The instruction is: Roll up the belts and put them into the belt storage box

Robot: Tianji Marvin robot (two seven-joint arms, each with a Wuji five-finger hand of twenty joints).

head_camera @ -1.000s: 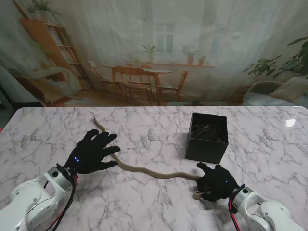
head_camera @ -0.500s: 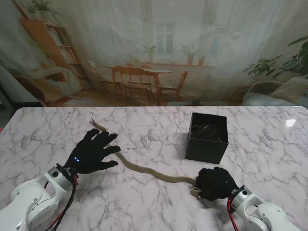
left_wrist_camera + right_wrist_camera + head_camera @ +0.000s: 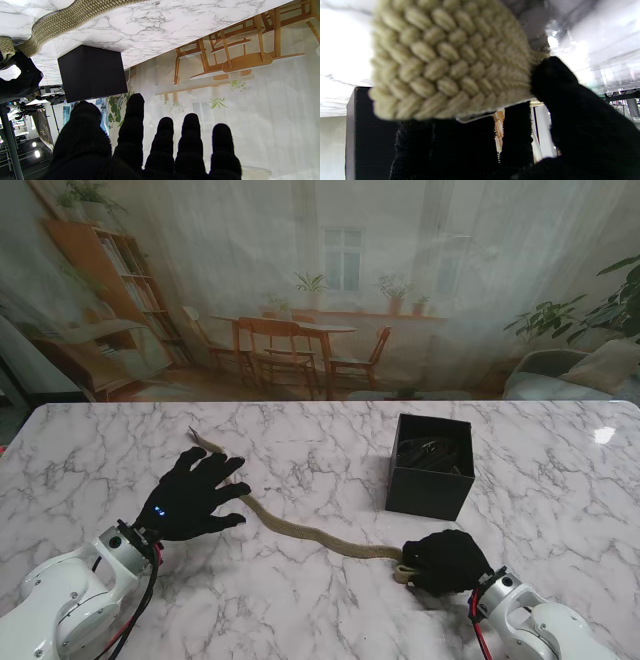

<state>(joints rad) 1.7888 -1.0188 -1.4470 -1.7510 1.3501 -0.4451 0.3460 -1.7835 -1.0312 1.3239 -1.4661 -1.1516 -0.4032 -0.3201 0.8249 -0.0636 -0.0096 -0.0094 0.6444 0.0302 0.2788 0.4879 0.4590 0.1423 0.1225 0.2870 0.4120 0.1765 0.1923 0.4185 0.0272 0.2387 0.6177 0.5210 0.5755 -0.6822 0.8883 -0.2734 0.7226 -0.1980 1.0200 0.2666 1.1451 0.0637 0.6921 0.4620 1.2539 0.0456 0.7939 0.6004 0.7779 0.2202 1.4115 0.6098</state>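
A tan woven belt lies across the marble table, running from its far tip to my right hand. My right hand is shut on the belt's near end, and the right wrist view shows the braided belt held close between the black gloved fingers. My left hand hovers open over the belt's far part, fingers spread. The black storage box stands beyond my right hand, with a dark rolled belt inside. The box and belt also show in the left wrist view.
The marble table's far edge meets a backdrop printed with a dining room. A bright glare spot sits at the far right of the table.
My right hand has closed further on the belt end and shifted slightly left and farther from me. The belt's middle has pulled straighter toward it. My left hand stays in place.
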